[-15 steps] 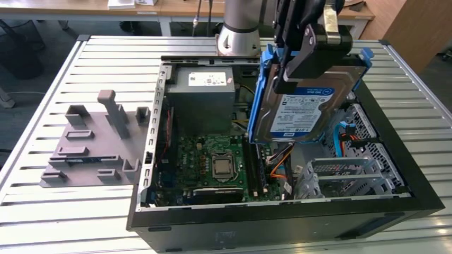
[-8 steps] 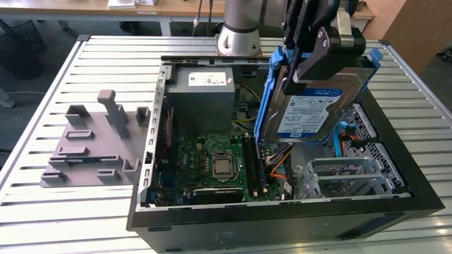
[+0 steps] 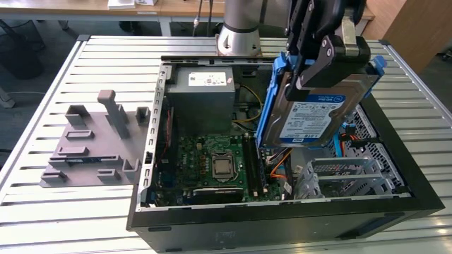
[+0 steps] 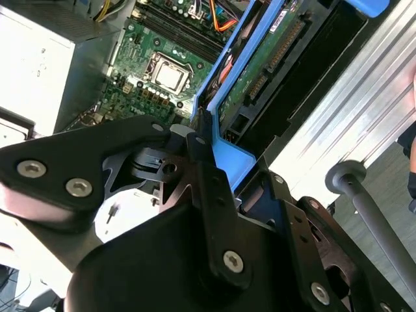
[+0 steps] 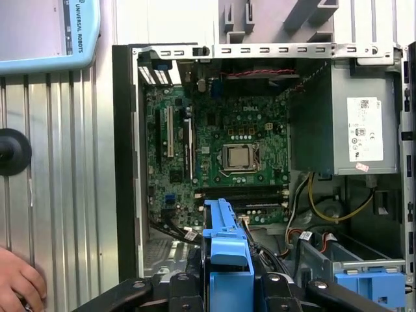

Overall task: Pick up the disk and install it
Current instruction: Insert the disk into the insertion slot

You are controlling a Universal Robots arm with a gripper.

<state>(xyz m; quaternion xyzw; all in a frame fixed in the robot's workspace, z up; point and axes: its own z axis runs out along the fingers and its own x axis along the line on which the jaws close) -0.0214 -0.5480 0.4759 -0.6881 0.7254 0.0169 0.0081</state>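
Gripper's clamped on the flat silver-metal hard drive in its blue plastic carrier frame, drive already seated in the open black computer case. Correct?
Not seated. The exterior view shows the gripper shut on the silver-metal hard drive, holding it tilted in the air above the open black computer case. The rest stands.

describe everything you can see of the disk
The disk is a flat silver-metal drive with a white-and-blue label, edged by a blue plastic frame. The claw is shut on its upper end, holding it steeply tilted in the air above the open computer case. In the second wrist view its underside shows a green circuit board.
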